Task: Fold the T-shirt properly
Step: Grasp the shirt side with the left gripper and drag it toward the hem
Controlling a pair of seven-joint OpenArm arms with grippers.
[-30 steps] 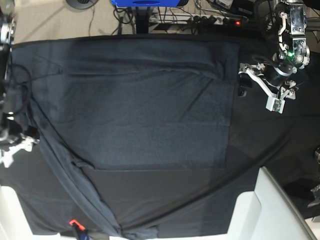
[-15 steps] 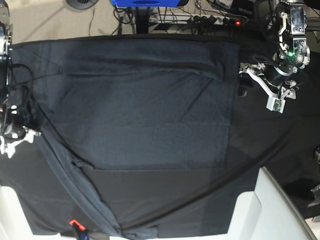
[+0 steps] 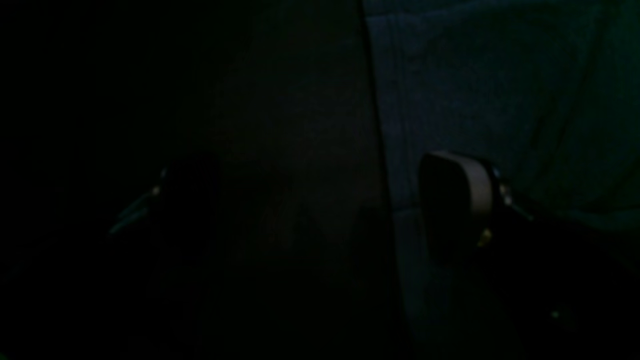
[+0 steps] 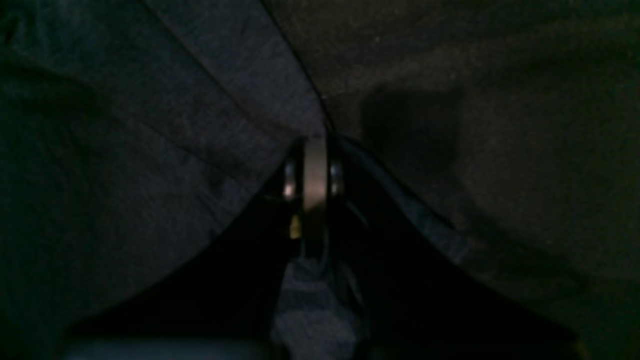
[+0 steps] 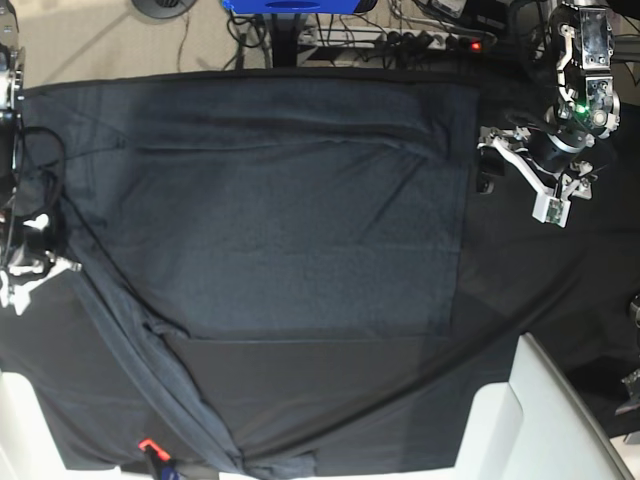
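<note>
Right gripper pinching T-shirt edge; left gripper spread.
T-shirt lies flat across the table cloth. The right jaws are pressed together on what appears, in dim light, to be its side fold. The left gripper hovers at the opposite straight edge, holding nothing.
</note>
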